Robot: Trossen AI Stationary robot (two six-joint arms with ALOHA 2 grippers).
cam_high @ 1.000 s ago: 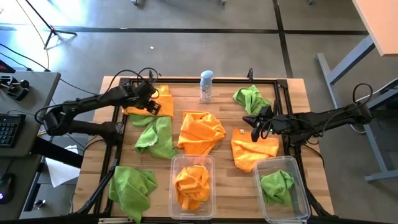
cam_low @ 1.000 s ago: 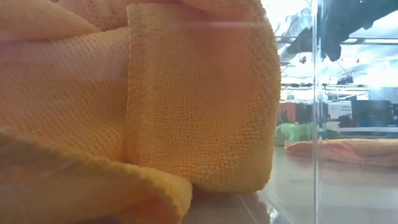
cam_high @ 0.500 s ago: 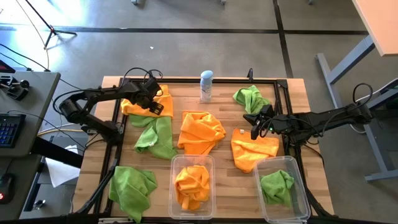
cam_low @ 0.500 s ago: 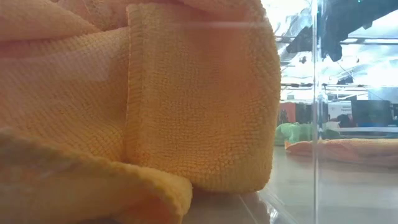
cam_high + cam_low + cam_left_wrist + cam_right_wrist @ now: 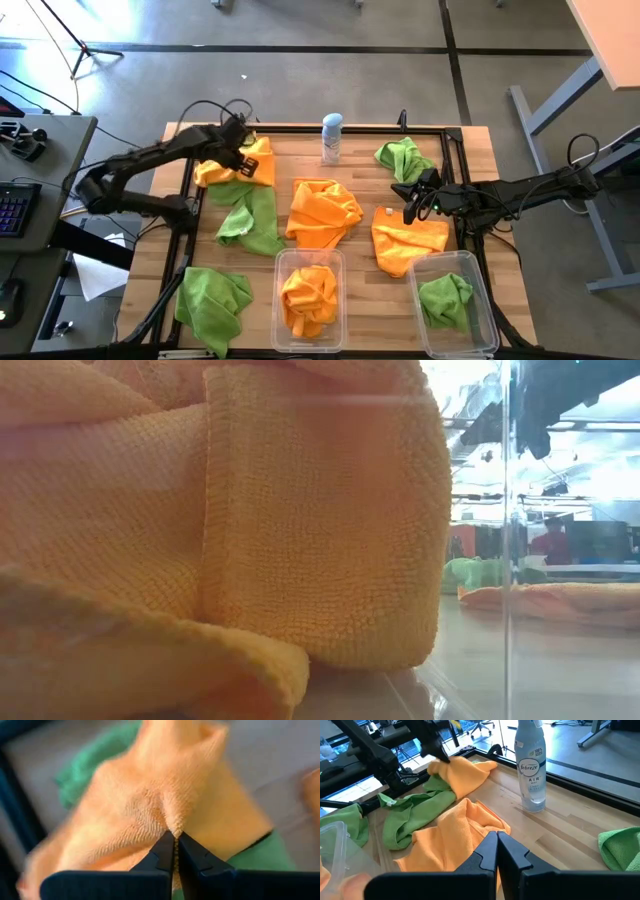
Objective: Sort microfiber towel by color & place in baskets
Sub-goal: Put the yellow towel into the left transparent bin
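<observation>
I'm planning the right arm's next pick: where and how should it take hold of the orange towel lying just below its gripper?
Probably from straight above, pinching a raised fold of the orange towel. It lies crumpled, with ridges near its upper edge by the right gripper, which is shut and must open first. Its lower corner touches the basket, so lift clear.

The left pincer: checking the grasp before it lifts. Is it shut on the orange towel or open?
Shut. In the left wrist view the left pincer pinches a raised fold of the orange towel.
</observation>
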